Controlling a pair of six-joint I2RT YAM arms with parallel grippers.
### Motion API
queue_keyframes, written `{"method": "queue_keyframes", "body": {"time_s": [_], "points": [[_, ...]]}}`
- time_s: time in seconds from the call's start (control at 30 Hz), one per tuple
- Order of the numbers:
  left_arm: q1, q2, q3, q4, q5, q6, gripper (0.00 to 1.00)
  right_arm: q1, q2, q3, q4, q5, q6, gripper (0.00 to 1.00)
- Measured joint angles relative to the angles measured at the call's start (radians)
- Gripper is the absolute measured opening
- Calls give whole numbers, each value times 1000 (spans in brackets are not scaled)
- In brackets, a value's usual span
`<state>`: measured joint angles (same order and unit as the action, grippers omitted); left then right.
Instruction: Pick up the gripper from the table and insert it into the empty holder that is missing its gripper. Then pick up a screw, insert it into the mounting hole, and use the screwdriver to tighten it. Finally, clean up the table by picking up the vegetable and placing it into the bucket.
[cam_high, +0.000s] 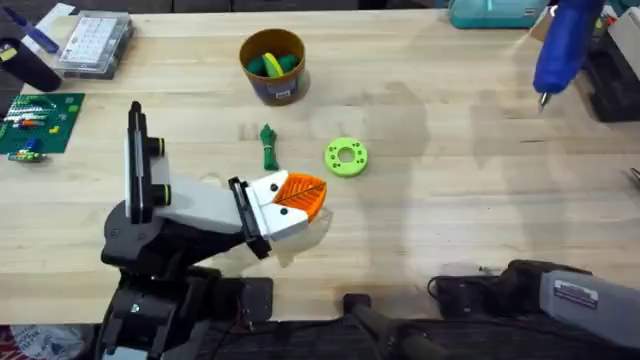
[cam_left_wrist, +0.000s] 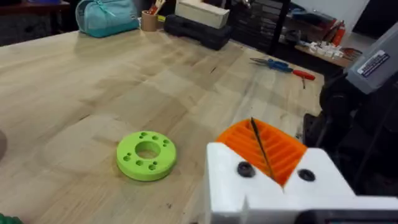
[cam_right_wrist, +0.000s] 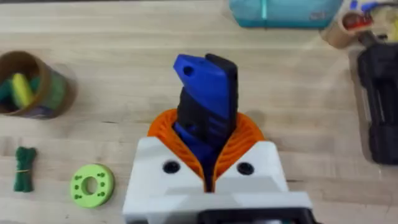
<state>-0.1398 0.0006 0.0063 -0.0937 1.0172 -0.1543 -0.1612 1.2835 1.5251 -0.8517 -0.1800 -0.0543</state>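
Overhead downward — both wrists near table (cam_high: 420, 200)

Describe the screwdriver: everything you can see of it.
The screwdriver is a bright blue, plastic-looking cylinder with a short metal tip. It hangs tilted over the table's far right, tip pointing down toward the wood and, it seems, clear of it. The right wrist view shows a black section on the blue body. The right claw is shut on it, with the orange ribbed pads pressed against both sides. Nothing else touches it.
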Motion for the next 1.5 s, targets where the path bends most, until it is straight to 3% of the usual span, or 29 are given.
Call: {"method": "queue_keyframes", "body": {"time_s": [0.2,0.53,0.8,1.03,1.23,1.37,1.5], "points": [[0,0,0,0,0,0,16,40,0,147,-14,-142,-22,26],[0,0,0,0,0,0,16,219,-9,228,-9,-189,-24,26],[0,0,0,0,1,0,16,343,-88,228,32,-196,8,26],[0,0,0,0,0,0,16,515,-112,232,182,-208,25,26],[0,0,0,-1,10,0,16,604,-110,219,327,-210,30,26],[0,0,0,-2,12,0,16,641,-116,161,380,-210,35,26],[0,0,0,-2,13,0,16,684,-143,17,551,-210,48,26]]}}
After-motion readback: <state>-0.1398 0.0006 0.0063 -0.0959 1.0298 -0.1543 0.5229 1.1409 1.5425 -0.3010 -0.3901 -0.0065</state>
